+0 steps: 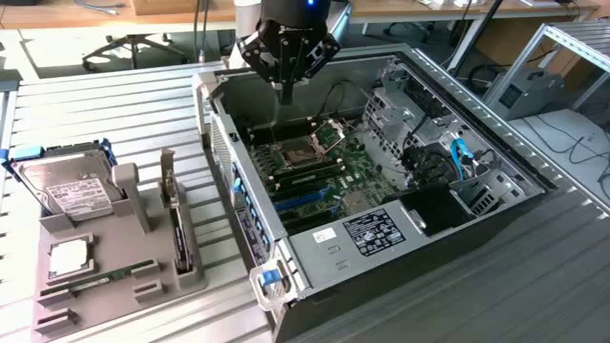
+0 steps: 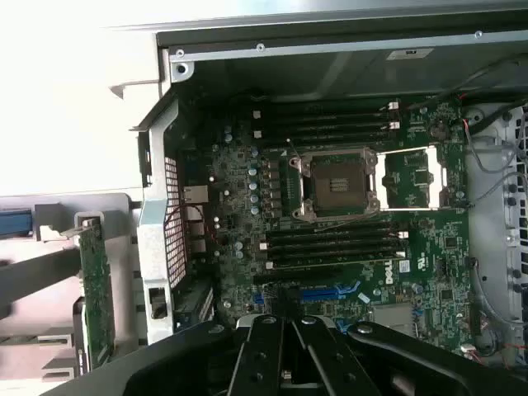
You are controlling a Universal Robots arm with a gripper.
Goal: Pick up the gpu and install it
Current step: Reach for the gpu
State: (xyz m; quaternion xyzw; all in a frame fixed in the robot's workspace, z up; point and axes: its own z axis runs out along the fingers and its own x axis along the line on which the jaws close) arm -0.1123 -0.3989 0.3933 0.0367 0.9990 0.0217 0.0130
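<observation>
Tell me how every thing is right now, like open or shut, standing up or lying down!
computer case: lying on its side, side open.
gripper: shut, holding nothing, above the case.
gpu: standing on edge in the grey holder, not picked up.
hard drive: standing upright in the same holder.
processor socket: cover frame flipped open, no chip in it.
</observation>
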